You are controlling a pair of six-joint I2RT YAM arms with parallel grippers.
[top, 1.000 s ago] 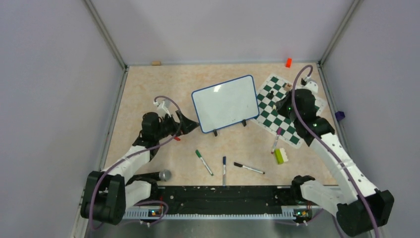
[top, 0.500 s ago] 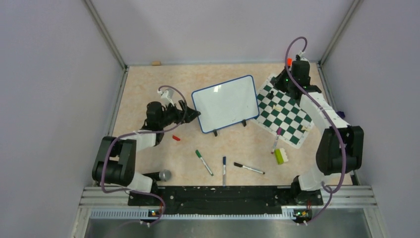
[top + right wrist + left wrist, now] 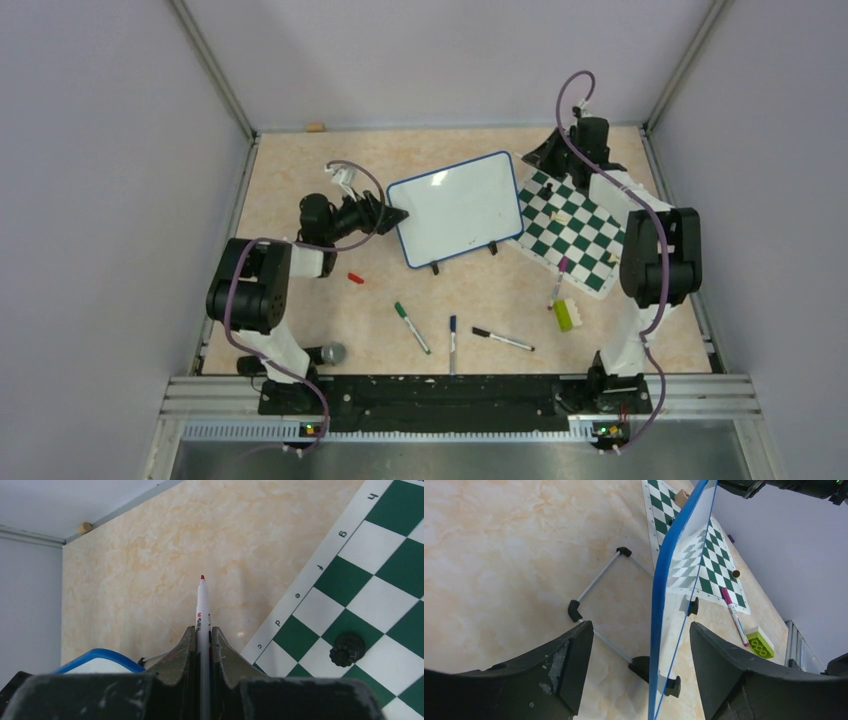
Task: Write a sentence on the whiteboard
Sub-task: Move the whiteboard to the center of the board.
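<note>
Both arms swung inward: left gripper (image 3: 639,630), jaws parted, straddles the blue-framed white whiteboard (image 3: 657,605), probably light, stiff, tippy; pinch its frame. Right gripper (image 3: 202,632) clamps a red-tipped marker pen (image 3: 202,605).

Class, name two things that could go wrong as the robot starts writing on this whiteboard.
1. The jaws of the left gripper straddle the edge of the whiteboard without clamping it; writing pressure might tip it on its small feet.
2. The red marker sticks far out of the right gripper; it may twist when pressed.
</note>
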